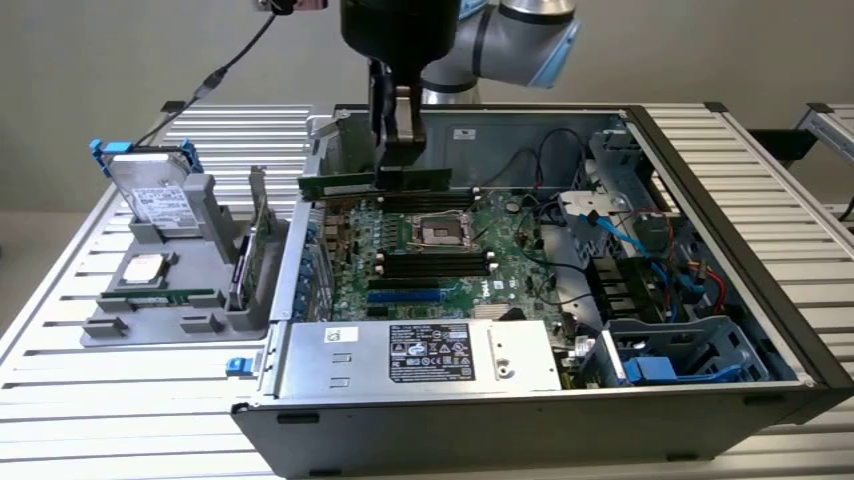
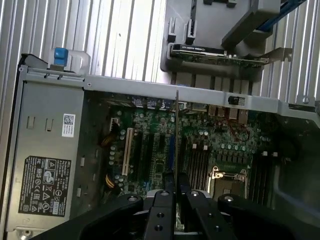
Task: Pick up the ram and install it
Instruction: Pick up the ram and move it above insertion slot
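Ribbed metal tabletop, pale wall behind. The computer case lies on its side with the panel off, so the motherboard faces up and I can reach in from above. On the exterior view's left a grey fixture props spare parts upright, a hard drive among them, probably so they're easy to grab.

My gripper hangs over the far end of the board. It is closed on the ram, pinching it mid-length by the upper edge. The ram is level, long side running along the black memory slots just under it, contact edge down. I judge that's the orientation it needs for seating. It looks unseated, and I can't tell whether it touches a slot. The CPU socket is just nearer the camera than those slots, and the blue slot is nearer again.

Wrist view: tabletop ribs show beyond the case wall. The gripper clamps the ram, seen edge-on as a thin line running away from the fingertips over the motherboard. It runs parallel to the slots beside the CPU socket. The power supply sits well apart from it. I can't tell which slot it lines up with.
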Available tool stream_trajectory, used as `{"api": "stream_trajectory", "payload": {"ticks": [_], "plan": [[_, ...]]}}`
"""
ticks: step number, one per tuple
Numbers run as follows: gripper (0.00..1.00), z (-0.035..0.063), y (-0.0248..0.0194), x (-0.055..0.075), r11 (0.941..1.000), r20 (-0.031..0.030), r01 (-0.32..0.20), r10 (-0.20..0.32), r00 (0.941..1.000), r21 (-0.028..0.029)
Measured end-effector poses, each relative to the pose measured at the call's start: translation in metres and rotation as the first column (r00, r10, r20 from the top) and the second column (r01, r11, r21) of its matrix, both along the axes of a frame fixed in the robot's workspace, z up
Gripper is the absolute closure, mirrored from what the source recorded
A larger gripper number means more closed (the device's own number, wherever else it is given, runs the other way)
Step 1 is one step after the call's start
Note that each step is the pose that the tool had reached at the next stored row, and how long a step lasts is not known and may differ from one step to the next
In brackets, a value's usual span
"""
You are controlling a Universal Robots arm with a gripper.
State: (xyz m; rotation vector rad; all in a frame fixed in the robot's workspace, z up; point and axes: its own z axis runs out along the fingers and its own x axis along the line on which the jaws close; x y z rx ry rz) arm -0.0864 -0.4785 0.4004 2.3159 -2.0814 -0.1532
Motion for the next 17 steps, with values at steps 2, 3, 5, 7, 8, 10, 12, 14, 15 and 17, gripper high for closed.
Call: {"api": "stream_trajectory", "payload": {"ticks": [2,3,5,7,8,10,12,14,15,17], "plan": [[0.87,-0.0036,0.0014,0.008,1.0,0.0,0.0,0.0,1.0,0.0],[0.87,-0.0054,0.002,0.012,1.0,0.0,0.001,-0.001,1.0,0.0],[0.87,-0.009,0.0033,0.02,1.0,0.0,0.002,-0.002,1.0,0.0],[0.87,-0.0127,0.0045,0.026,1.0,-0.0001,0.003,-0.003,1.0,0.0001],[0.87,-0.0145,0.0047,0.028,1.0,-0.0004,0.005,-0.005,1.0,0.0001],[0.87,-0.0182,0.0049,0.032,0.9999,-0.001,0.012,-0.012,0.9999,0.0001],[0.87,-0.0217,0.005,0.036,0.9998,-0.0014,0.02,-0.02,0.9998,0.0],[0.87,-0.0253,0.0054,0.04,0.9996,-0.0016,0.027,-0.027,0.9996,-0.0001],[0.87,-0.0272,0.0059,0.042,0.9996,-0.0017,0.029,-0.029,0.9996,-0.0001],[0.87,-0.031,0.0083,0.045,0.9996,-0.0018,0.03,-0.03,0.9996,0.0001]]}}
